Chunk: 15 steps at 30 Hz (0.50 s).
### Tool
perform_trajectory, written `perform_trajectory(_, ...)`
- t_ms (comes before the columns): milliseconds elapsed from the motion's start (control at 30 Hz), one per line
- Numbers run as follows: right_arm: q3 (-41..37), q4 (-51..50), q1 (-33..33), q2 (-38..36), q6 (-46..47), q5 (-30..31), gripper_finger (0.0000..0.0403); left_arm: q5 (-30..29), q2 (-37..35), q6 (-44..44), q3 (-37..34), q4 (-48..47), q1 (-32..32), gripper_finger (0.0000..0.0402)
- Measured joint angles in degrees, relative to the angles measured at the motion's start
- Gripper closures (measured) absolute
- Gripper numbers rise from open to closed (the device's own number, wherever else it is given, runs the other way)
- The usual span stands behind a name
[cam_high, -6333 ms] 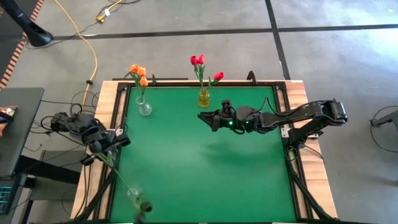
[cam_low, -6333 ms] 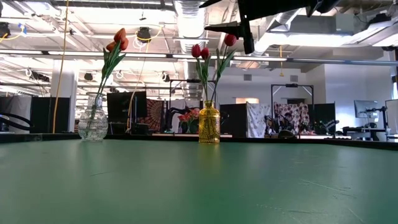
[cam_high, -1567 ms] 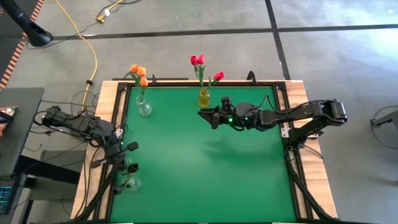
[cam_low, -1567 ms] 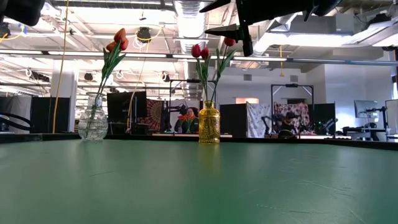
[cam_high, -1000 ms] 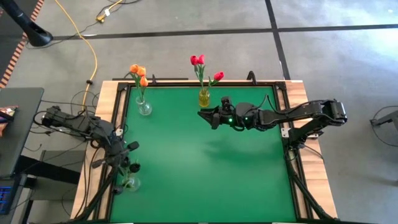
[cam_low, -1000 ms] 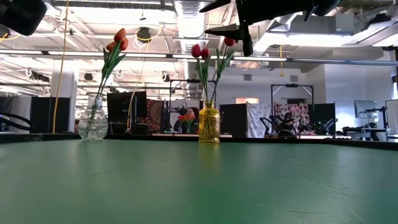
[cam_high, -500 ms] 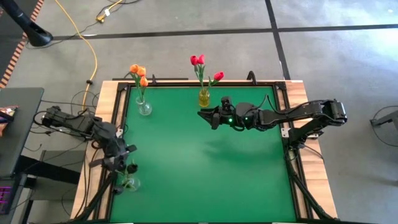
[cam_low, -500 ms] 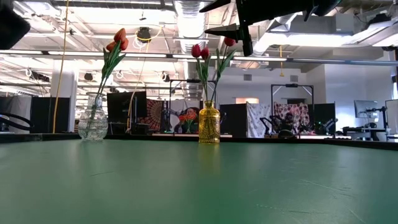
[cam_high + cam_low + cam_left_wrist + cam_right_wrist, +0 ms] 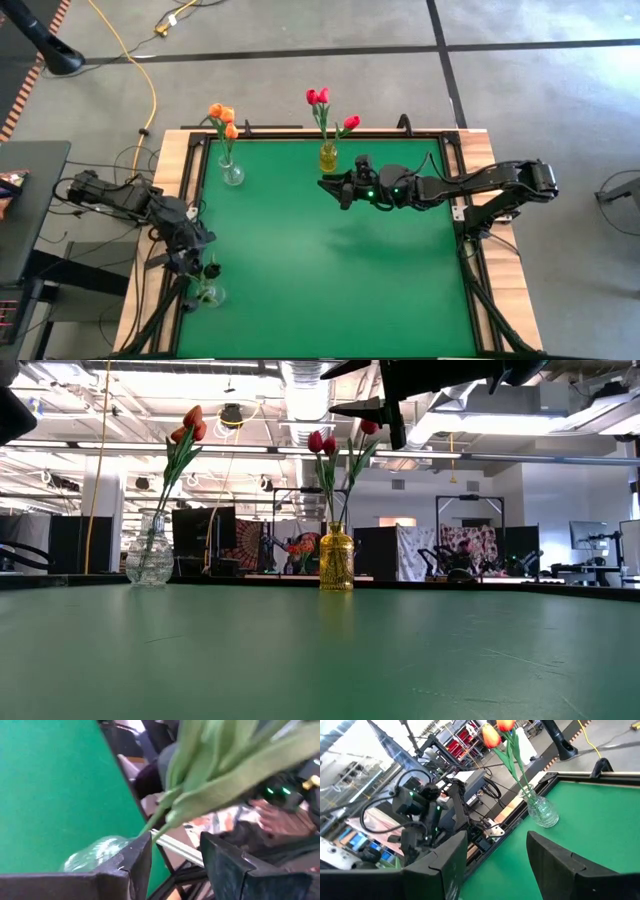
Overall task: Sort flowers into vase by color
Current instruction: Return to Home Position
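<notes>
Bright light comes from long ceiling lamps (image 9: 120, 405) in the low view, and they glare white. The green bench (image 9: 330, 270) is lit evenly, with a faint dark shadow near its middle. In the left wrist view the flower stems (image 9: 215, 775) look big and blurry.

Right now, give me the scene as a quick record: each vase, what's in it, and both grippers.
surface: green table
far clear vase: orange tulips
yellow vase: red tulips
near clear vase: near-black tulips, at the table's left edge
left gripper: open, just above the near clear vase, the green stems right in front of its fingers
right gripper: open, empty, hovering over the table beside the yellow vase
</notes>
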Motion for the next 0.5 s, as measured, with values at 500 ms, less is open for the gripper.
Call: perform_trajectory(500,0.00,-0.41,-5.01,-0.38,-8.50,-7.59,0.0173,-44.09,0.05,6.69,13.80,-19.49,0.09,0.0246)
